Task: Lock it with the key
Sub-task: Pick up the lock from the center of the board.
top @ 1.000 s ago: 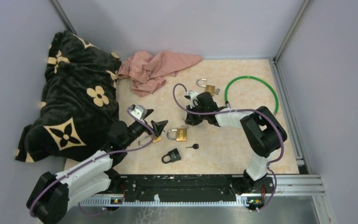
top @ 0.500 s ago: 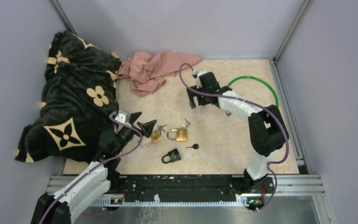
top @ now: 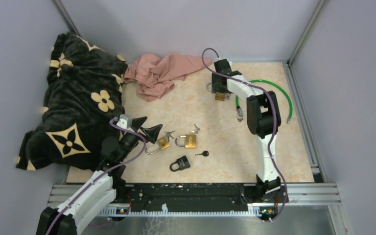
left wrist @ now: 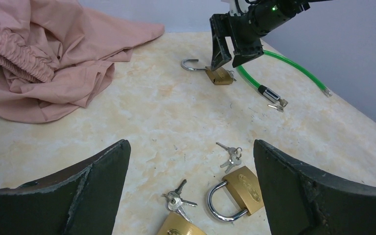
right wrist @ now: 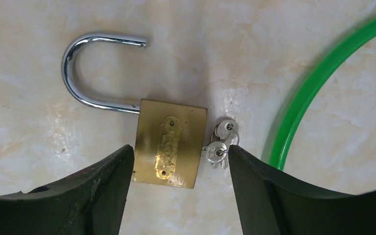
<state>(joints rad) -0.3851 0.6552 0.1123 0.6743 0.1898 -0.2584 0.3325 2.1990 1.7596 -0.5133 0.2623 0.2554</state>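
The right gripper hangs at the far side of the table, jaws parted and holding nothing. Its fingers stand left and right of the body of an open brass padlock, which lies flat with its shackle swung out. A bunch of keys lies against the base of the body; one key seems to sit in the keyhole, though the view is too close-cropped to be sure. Just right of the keys runs a green cable.

The left gripper hovers on the near left, jaws wide apart and empty. Just right of it lie two brass padlocks with shut shackles: the left one and the right one, each with small keys beside it. Nearer the arms lie a black padlock and, just right of it, a black-headed key.

A pink cloth is bunched at the far left of the table, and a black flowered blanket fills the left side.
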